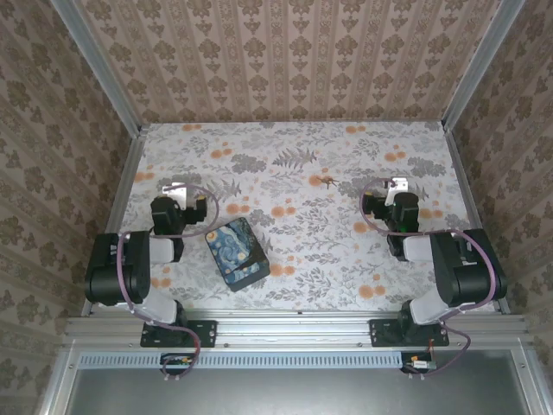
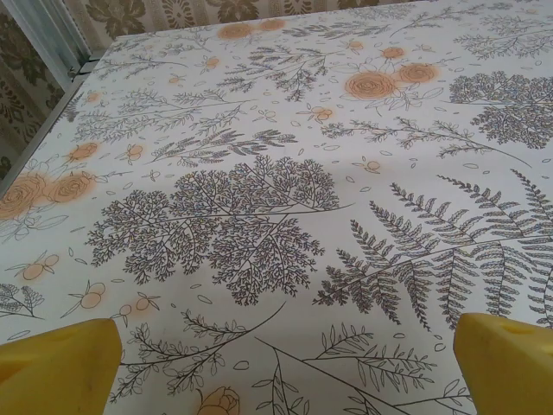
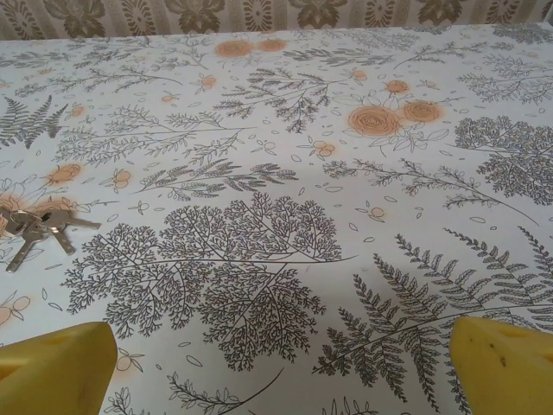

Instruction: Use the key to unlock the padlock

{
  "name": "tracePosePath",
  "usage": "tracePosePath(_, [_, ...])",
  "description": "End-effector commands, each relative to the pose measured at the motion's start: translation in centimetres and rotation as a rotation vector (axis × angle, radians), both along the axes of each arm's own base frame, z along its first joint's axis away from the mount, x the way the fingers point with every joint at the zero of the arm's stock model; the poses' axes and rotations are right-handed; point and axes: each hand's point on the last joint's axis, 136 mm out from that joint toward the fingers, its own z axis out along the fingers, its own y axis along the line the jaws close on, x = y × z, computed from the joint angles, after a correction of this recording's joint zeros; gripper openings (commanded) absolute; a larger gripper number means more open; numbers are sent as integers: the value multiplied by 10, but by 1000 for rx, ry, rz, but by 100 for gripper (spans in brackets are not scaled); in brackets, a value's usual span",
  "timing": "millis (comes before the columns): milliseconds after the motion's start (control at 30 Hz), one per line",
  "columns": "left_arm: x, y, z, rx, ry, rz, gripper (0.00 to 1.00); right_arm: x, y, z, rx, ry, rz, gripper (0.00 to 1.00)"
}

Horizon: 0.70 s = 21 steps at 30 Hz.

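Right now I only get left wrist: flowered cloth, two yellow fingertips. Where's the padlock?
Observer: I can't make out a padlock; a box with a Starry Night picture lies flat on the cloth, right of the left gripper and closer to the table's near edge.
Operator: Keys?
Observer: The keys, on a small ring, lie near mid-table, left of the right gripper.
Operator: Right jaws?
Observer: Wide open, nothing between them.
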Motion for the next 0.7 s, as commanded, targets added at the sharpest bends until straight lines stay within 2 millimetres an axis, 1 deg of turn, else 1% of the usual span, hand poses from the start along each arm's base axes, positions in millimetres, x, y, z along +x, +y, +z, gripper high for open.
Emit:
tracePosePath(0, [7, -1, 12, -16, -32, -1, 100, 6, -1, 12, -17, -40, -5, 100])
tracePosePath(667, [7, -1, 11, -22, -30, -3, 100, 6, -1, 11, -16, -38, -5, 100])
